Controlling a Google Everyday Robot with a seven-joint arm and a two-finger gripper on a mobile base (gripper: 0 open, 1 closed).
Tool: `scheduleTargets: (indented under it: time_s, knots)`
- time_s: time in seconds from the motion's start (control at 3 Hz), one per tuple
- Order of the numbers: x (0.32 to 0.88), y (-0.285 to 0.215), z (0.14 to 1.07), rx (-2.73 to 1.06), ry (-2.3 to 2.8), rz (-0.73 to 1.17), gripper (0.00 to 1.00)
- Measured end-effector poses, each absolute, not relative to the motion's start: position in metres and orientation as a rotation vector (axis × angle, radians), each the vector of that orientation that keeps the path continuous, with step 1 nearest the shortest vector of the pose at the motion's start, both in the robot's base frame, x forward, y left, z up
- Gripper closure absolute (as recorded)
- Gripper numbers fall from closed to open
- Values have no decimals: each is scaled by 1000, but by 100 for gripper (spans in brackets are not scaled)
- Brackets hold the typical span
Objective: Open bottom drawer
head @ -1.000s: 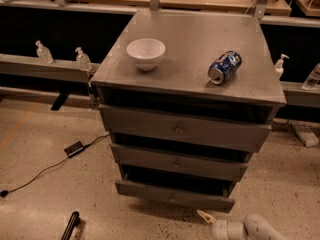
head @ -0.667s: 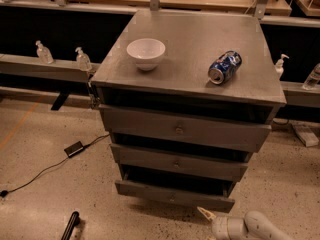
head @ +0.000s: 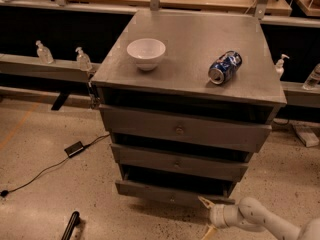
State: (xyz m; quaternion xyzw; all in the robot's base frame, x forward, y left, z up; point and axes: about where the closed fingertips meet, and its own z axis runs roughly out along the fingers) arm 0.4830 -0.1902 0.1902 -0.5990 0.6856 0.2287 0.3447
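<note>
**Reaching Low for the Last Drawer**

Caught the bottom drawer (head: 145, 190) at the foot of the grey cabinet (head: 190, 39), beneath the middle drawer (head: 145, 158) and the wider top drawer (head: 145, 123), with its plain front close above the floor (head: 55, 194) and its small round knob (head: 172, 200) at centre. Looked partly pulled out, under a dark gap.

Found the gripper (head: 206, 215) low by the right end of that front, just off the floor, with its two fingers (head: 204, 201) spread apart and nothing between them. Upper tip close to the drawer's top edge; contact impossible to tell.

Judged the step in hand as the approach to the knob, with the pull not yet begun. Called for a slide left along the front until centred on the knob, then a firm closing and a straight, level draw away from the cabinet. Needed care over height, with little room beneath for the lower finger. Needed care also over so small a knob, likely to slip from a loose pinch, and over any skewed pull, likely to jam a slim drawer.

Left untouched on top: a white bowl (head: 146, 53) and a blue can (head: 225, 67) on its side, well apart. Noted a cable and power brick (head: 75, 148) on the floor, well off to the cabinet's left in the view.
</note>
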Motion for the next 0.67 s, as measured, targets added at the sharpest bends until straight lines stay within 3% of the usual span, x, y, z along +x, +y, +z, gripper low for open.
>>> scheduleTargets:
  time_s: [0.67]
  knots:
    - [504, -193, 185, -1584, 1792, 549, 0]
